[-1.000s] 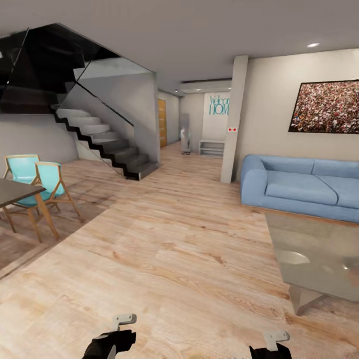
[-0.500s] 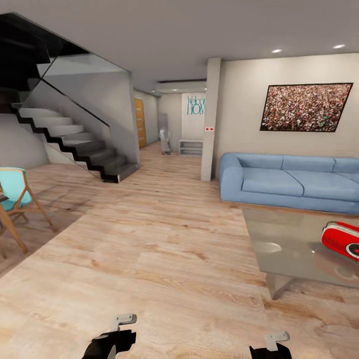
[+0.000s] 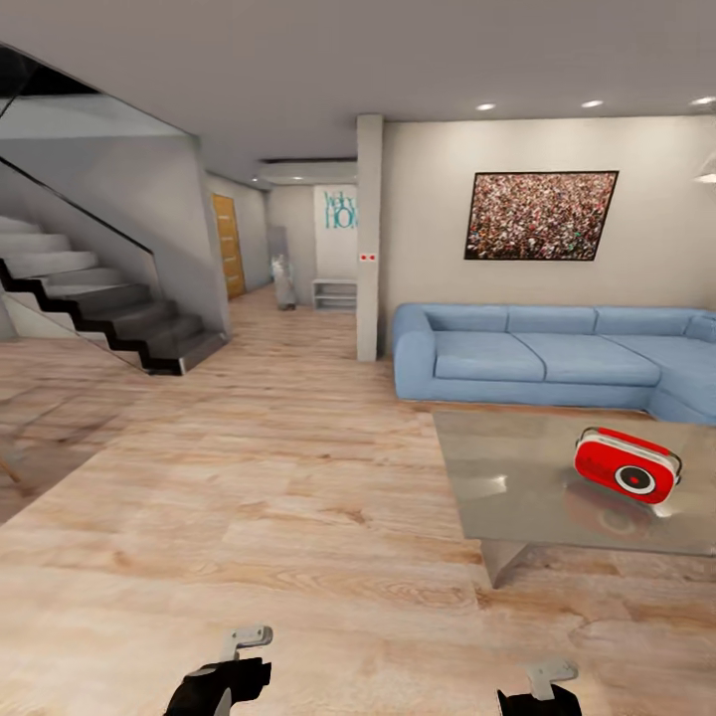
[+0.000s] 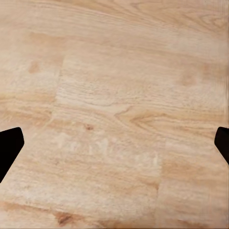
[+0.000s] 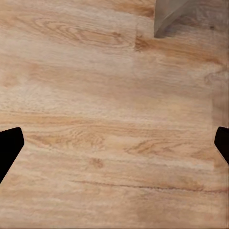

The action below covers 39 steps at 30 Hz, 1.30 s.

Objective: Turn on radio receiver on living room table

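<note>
Head view had swung toward the right since a second ago, so the whole picture slid; the things did not move. The radio receiver (image 3: 627, 466) had come fully into sight, sitting on the table (image 3: 517, 477) near its far right part, in front of the blue sofa (image 3: 542, 358). Its round dial looked red in the middle, so it was probably not on yet. The left gripper (image 4: 114, 148) and the right gripper (image 5: 114, 148) hung low over the wood floor (image 3: 298, 497), fingers wide apart, holding nothing. Lots of bare floor lay ahead. The table's near corner and its leg (image 5: 171, 16) stood close to the right arm, so that was the edge to watch.
</note>
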Motion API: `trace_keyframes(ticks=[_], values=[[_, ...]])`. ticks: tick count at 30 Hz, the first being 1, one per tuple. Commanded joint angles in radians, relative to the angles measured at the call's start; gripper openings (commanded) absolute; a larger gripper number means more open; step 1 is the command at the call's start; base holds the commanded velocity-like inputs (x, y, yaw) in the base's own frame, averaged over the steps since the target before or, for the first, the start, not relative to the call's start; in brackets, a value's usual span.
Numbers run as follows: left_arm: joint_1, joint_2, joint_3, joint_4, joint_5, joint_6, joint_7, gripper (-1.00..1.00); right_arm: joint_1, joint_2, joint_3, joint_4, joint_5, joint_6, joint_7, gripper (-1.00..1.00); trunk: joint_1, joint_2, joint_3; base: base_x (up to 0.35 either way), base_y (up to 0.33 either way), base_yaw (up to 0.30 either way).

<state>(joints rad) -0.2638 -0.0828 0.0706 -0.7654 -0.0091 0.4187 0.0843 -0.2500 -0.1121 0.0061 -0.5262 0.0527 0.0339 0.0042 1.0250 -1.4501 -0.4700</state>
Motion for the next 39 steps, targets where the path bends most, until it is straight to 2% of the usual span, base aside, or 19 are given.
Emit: trace_keyframes(ticks=[1, 17, 30, 39], values=[[0.000, 0.000, 0.000, 0.000, 0.000, 0.000, 0.000, 1.00, 0.000, 0.000, 0.000, 0.000, 0.000, 0.000, 0.000, 1.00, 0.000, 0.000, 0.000, 0.237, -0.246, -0.136], [0.000, 0.000, 0.000, 0.000, 0.000, 0.000, 0.002, 1.00, 0.000, 0.000, -0.001, 0.000, -0.001, 0.000, -0.001, 1.00, 0.000, 0.000, 0.000, 0.230, -0.258, -0.015], [0.000, 0.000, 0.000, 0.000, 0.000, 0.000, 0.002, 1.00, 0.000, 0.000, 0.000, 0.000, 0.000, 0.000, -0.001, 1.00, 0.000, 0.000, 0.007, 0.138, -0.315, 0.222], [0.000, -0.001, 0.000, 0.000, 0.000, 0.000, 0.003, 1.00, 0.000, 0.000, -0.001, 0.000, 0.000, 0.001, -0.001, 1.00, 0.000, 0.000, 0.008, 0.090, -0.325, 0.037]])
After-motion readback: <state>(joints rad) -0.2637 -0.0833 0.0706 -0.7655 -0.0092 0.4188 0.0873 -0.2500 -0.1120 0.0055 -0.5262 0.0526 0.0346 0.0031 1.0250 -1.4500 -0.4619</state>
